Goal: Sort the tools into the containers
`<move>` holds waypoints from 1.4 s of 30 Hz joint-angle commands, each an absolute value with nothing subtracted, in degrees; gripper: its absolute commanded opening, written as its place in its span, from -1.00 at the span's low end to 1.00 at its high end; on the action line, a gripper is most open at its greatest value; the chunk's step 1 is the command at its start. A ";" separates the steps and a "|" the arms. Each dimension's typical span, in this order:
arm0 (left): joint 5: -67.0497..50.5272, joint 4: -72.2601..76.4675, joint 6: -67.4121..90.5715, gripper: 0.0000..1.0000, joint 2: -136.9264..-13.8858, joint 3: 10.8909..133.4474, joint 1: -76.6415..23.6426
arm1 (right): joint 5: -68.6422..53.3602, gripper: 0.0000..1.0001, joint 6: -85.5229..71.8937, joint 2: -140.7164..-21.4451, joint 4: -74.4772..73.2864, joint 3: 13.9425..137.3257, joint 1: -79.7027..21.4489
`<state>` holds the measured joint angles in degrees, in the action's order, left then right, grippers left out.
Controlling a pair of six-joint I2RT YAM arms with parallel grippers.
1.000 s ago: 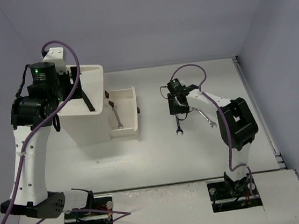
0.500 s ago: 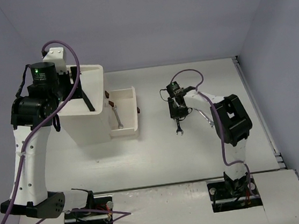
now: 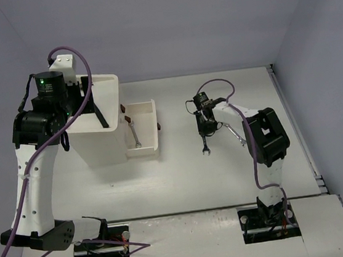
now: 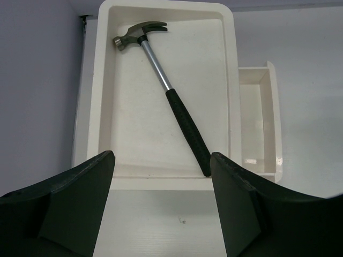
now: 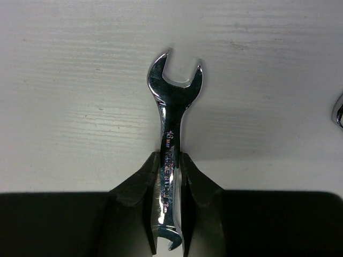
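Note:
My right gripper (image 5: 170, 163) is shut on the shaft of a small silver wrench (image 5: 174, 96), which lies on the table with its open end pointing away. From above, the same wrench (image 3: 205, 148) sticks out below the right gripper (image 3: 204, 133). A black-handled hammer (image 4: 185, 123) lies diagonally in the top tray (image 4: 102, 96) of the white cabinet (image 3: 108, 145). The left gripper (image 4: 162, 163) hangs open above the tray's near rim, holding nothing. One drawer (image 3: 144, 150) stands pulled out, and another wrench (image 3: 135, 136) lies in it.
A second loose wrench (image 3: 238, 135) lies on the table just right of the right gripper, and its tip shows at the right edge (image 5: 338, 110) of the right wrist view. Walls enclose the table at the back and both sides.
The right gripper's jaws have closed onto the wrench's shaft, and that arm has shifted slightly. The left arm has not moved.

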<state>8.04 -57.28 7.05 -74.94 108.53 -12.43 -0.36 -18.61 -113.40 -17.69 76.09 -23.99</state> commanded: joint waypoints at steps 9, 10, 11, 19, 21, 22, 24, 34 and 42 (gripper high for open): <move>8.62 -55.33 7.20 0.36 -73.96 109.64 -12.74 | 2.23 -1.00 -15.64 -110.60 -19.39 83.09 -26.49; 8.54 -55.36 7.29 0.37 -73.99 109.69 -12.74 | 2.48 -1.00 -15.65 -109.94 -19.33 83.99 -26.72; 8.59 -55.30 7.29 0.37 -73.94 109.69 -12.74 | 2.67 -1.00 -15.71 -109.75 -19.27 84.48 -26.79; 8.82 -55.28 7.44 0.37 -74.03 109.74 -12.74 | -3.51 -1.00 -17.60 -108.31 -19.16 92.15 -28.77; 8.54 -55.28 7.47 0.37 -74.15 109.84 -12.74 | -5.28 -1.00 -18.57 -108.80 -19.04 96.45 -30.70; 8.39 -55.28 7.50 0.37 -74.18 109.89 -12.74 | -6.04 -1.00 -19.20 -109.30 -18.91 99.08 -31.79; 8.10 -55.37 7.56 0.37 -74.26 109.95 -12.74 | -7.61 -1.00 -21.04 -110.62 -18.47 103.76 -33.44; 8.25 -55.28 7.88 0.37 -72.73 108.07 -12.74 | -10.45 -1.00 -33.07 -126.30 -13.98 123.07 -39.79; 9.40 -55.28 7.65 0.37 -71.02 106.61 -12.74 | -6.33 -0.66 -33.23 -132.45 -12.04 123.14 -41.92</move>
